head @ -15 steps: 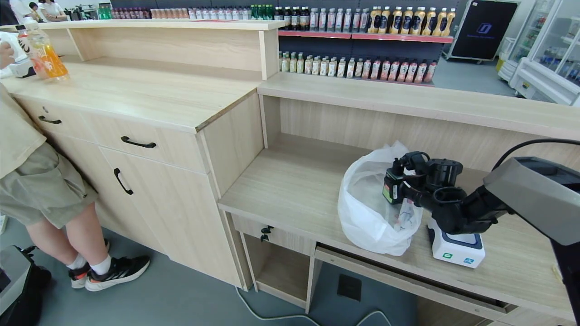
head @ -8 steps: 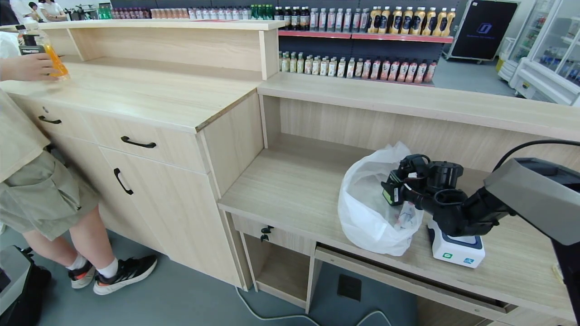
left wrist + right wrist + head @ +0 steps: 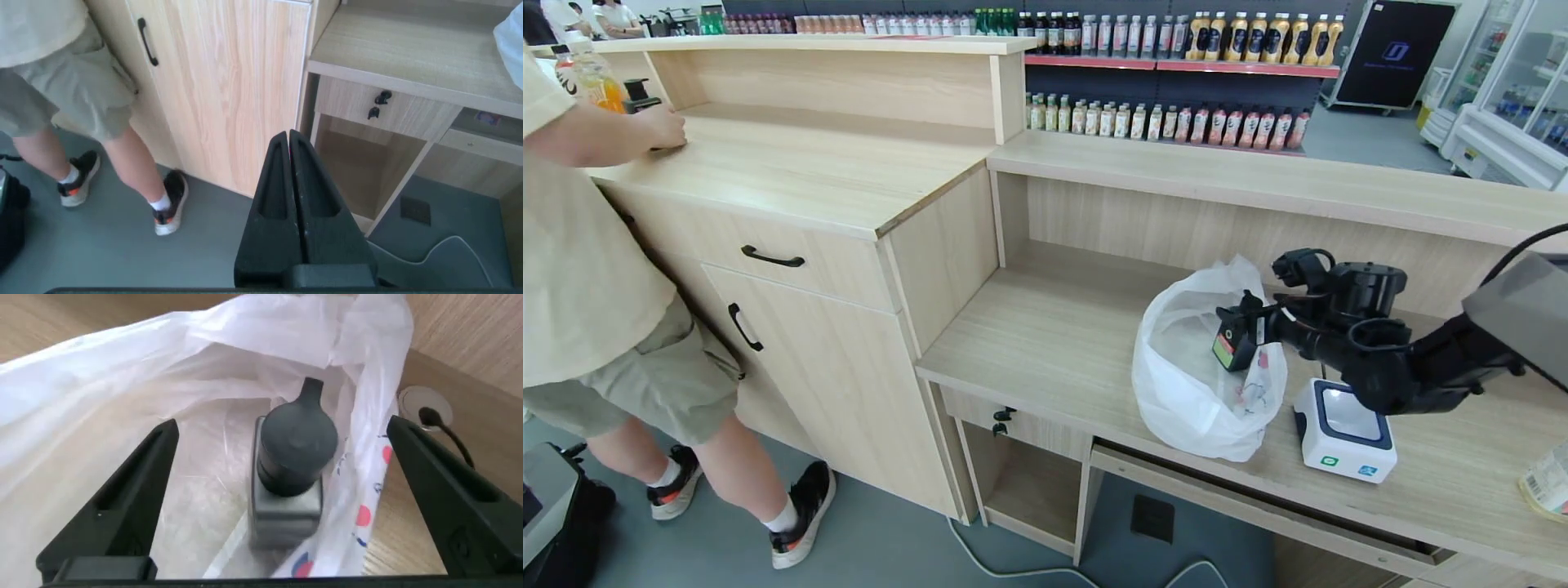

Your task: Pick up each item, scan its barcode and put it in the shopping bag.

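Packaged item (image 3: 1547, 488) cut off at the head view's right edge, upper part of pump bottle (image 3: 292, 457) partly behind right gripper, scanner (image 3: 1347, 461) partly behind right arm.

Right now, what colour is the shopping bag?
Translucent white, with some small red and blue print; the shopping bag shows best in the head view.

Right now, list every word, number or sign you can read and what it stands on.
Nothing reads clearly.
Label on the bottle in the shopping bag: too small.
Scanner front: two small icons, no words.
Black board: blue emblem, blurred.
Shelf bottles: labels too small.
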